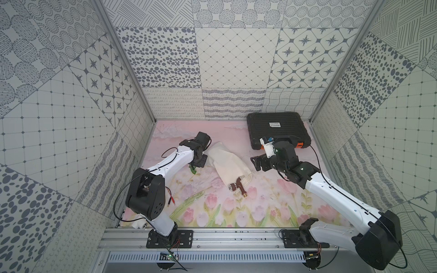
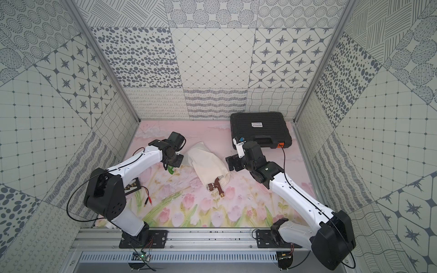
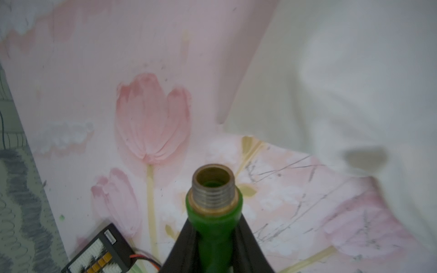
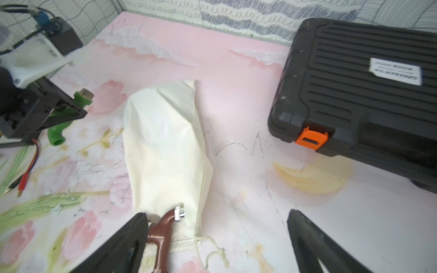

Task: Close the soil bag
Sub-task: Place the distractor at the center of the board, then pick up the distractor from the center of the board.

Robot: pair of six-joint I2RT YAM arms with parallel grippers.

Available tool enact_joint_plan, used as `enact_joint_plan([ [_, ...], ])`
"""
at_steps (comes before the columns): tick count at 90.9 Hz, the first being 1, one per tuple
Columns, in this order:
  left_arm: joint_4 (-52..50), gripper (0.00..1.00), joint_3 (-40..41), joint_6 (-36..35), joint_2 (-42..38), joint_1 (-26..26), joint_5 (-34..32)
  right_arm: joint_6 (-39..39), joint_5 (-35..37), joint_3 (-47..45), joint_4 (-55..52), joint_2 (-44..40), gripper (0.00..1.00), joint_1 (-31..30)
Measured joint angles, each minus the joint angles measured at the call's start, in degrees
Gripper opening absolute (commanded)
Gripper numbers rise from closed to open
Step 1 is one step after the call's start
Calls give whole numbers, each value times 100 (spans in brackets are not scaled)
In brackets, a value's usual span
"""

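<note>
Roughly mid-table, the soil bag (image 1: 227, 163) lies flat on the flowered mat (image 1: 212, 208), slanting between the two arms. Its mouth is ungathered and faces the near edge, with the thin cords (image 4: 215, 250) trailing loose beside it. A brown pipe fitting (image 1: 237, 186) lies at that mouth, touching the cloth. The right gripper (image 4: 217, 214) hovers high to the right of the bag with its jaws spread wide and nothing between them. By the bag's far end, the left gripper (image 3: 214, 227) is clamped on a green pipe fitting (image 1: 192, 170). A black case (image 1: 279, 127) with an orange latch (image 4: 311, 138) sits in the far right corner.
</note>
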State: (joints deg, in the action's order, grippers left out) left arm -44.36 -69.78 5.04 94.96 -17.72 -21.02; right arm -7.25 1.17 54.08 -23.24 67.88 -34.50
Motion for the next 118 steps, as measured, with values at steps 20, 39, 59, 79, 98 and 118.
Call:
enact_joint_plan([
  [20, 129, 18, 529, 437, 553, 931, 136, 39, 114, 262, -691, 431, 97, -745],
  [39, 374, 49, 710, 656, 708, 1172, 179, 37, 181, 398, -1263, 911, 97, -1360],
  [59, 695, 74, 946, 844, 81, 1027, 389, -109, 177, 479, -1659, 1578, 79, -1716],
  [79, 1075, 84, 1241, 935, -907, -81, 573, -332, 170, 514, -1794, 2127, 56, -1768],
  [98, 1471, 93, 1751, 1217, -1705, -772, 927, -501, 251, 605, -1799, 2570, 43, -1768],
  [118, 2028, 96, 2282, 1639, -1912, -1080, 1493, -629, 417, 625, -1467, 3001, 37, -1768],
])
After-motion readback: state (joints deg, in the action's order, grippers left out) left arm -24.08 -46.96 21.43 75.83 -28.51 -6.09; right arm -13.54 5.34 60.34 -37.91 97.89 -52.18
